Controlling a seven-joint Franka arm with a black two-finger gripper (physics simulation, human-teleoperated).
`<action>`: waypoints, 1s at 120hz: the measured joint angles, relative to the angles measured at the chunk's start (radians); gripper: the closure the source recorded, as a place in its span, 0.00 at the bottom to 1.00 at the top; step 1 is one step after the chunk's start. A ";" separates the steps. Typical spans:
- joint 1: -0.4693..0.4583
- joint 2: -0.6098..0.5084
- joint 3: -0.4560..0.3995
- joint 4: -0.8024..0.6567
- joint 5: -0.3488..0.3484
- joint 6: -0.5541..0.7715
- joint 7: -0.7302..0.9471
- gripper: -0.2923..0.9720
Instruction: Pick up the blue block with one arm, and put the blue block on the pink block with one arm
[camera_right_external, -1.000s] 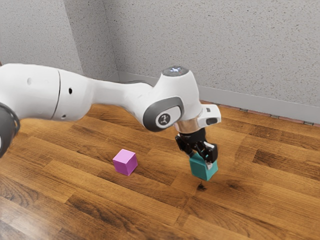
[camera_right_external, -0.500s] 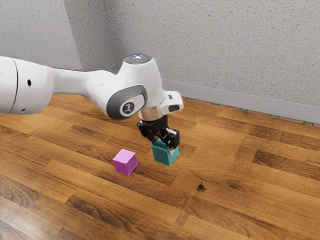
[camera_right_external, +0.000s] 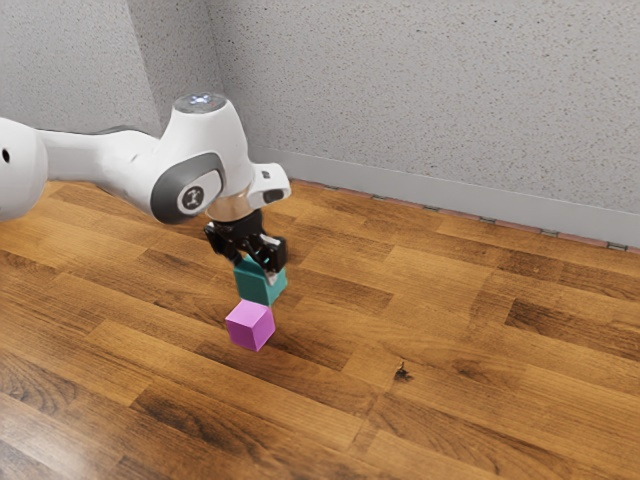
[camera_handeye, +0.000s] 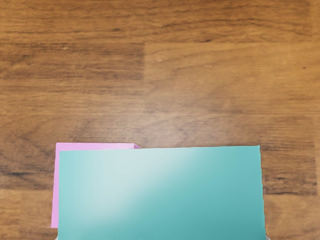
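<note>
**Blue block held near pink, not yet released**

Gripper (camera_right_external: 256, 262) is clamped on the blue block (camera_right_external: 262, 284) (renders teal), fingers on two opposite sides. The block hangs higher than the pink block (camera_right_external: 250, 325) but well off to one side. In the ext. view the two nearly meet, and I can't tell whether they touch or a thin gap is left. In the wrist view the blue block (camera_handeye: 160, 192) covers most of the pink block (camera_handeye: 55, 185), w/ a pink strip showing past one side and part of one edge. So alignment looks offset, not centred.

Risks from here, as I judge them:
- Release w/ that offset: the blue block lands partly overhanging and could tip or slide off onto the wood floor (camera_right_external: 450, 380).
- Release while there's a gap: a drop, a bounce, and the pink block gets nudged.
- Pushing down too far: the pink block gets shoved or skids sideways, since nothing pins it.
- Fingers opening unevenly or dragging on retreat: the top block gets pulled off the stack.

Vs earlier frames: 1 s ago the arm held the blue block well off to the ext. view's right of the pink one. Half a sec ago it was just beside it on that side. Now the arm has swung toward the ext. view's left and the block sits nearer the pink one. The pink block hasn't moved, and the grip looks unchanged.
</note>
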 joint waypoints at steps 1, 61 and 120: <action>0.001 -0.001 0.001 -0.001 0.000 0.000 0.003 0.47; 0.036 0.003 0.043 -0.038 -0.002 0.003 0.144 0.48; 0.049 0.065 0.047 -0.016 -0.002 0.019 0.219 0.48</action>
